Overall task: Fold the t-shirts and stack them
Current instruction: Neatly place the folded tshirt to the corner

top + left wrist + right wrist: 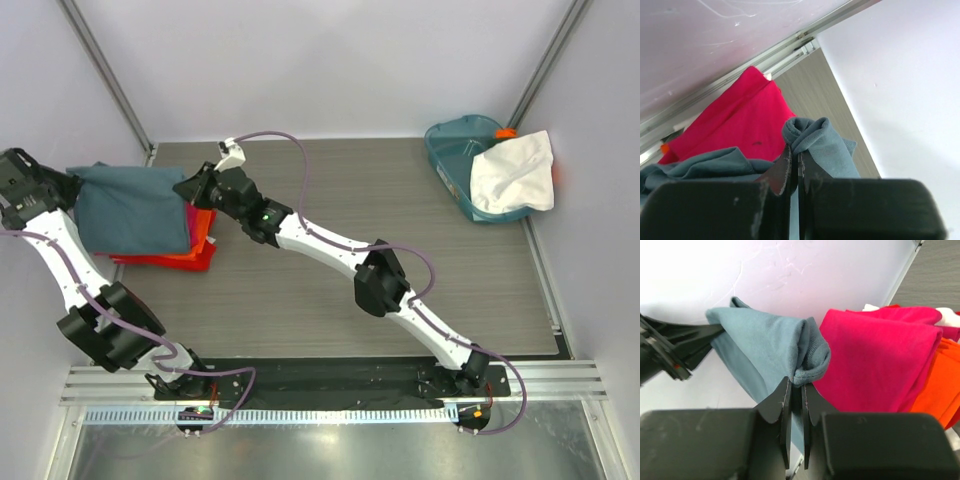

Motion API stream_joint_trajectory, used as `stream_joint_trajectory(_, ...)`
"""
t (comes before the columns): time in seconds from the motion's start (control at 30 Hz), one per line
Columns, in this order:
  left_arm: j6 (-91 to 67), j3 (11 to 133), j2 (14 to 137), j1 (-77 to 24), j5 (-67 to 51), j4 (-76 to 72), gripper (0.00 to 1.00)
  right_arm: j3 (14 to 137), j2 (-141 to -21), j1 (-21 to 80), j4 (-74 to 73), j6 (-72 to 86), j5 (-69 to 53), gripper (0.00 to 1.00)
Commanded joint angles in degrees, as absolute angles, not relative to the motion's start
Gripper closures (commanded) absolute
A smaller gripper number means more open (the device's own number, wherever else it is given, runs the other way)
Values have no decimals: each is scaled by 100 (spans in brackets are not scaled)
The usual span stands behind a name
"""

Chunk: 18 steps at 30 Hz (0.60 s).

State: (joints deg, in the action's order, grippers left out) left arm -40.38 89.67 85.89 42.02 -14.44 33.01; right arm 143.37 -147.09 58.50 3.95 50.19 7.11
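The left claw (72,184) is clamped on the left edge of the blue shirt (130,208); the right claw (192,190) is clamped on its right edge. The blue shirt covers the pink shirt (875,355) and orange shirt (185,258) at the far left of the bench (420,200). The white shirt (512,170) lies in the tub (450,150), far right.

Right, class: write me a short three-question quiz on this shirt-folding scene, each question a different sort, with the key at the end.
1. True or false: the left gripper and the right gripper are both shut on the blue-grey t-shirt.
2. The white t-shirt lies: A) in the right gripper, B) draped over the teal tub, C) flat mid-table.
3. Fill in: the ____ t-shirt lies directly on the orange-red t-shirt.
Key: 1 true; 2 B; 3 magenta t-shirt.
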Motion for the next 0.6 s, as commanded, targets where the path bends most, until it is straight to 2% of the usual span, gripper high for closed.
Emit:
stream_joint_trajectory(0.0, -4473, 8588, 8613, 4289, -1547, 2154, 100, 14318, -14642, 5731, 1098, 5168, 879, 99)
stream_joint_trajectory(0.3, -4904, 8174, 9035, 4280, -1793, 1415, 100, 14300, -14967, 5555, 1362, 5405, 835, 99)
stream_joint_trajectory(0.5, -5203, 8121, 9359, 4131, -1898, 1099, 85, 14379, -15240, 5449, 1502, 5677, 870, 98)
stream_joint_trajectory(0.57, -5264, 8130, 9448, 4061, -1881, 1046, 76, 14370, -15275, 5414, 1582, 5713, 896, 94)
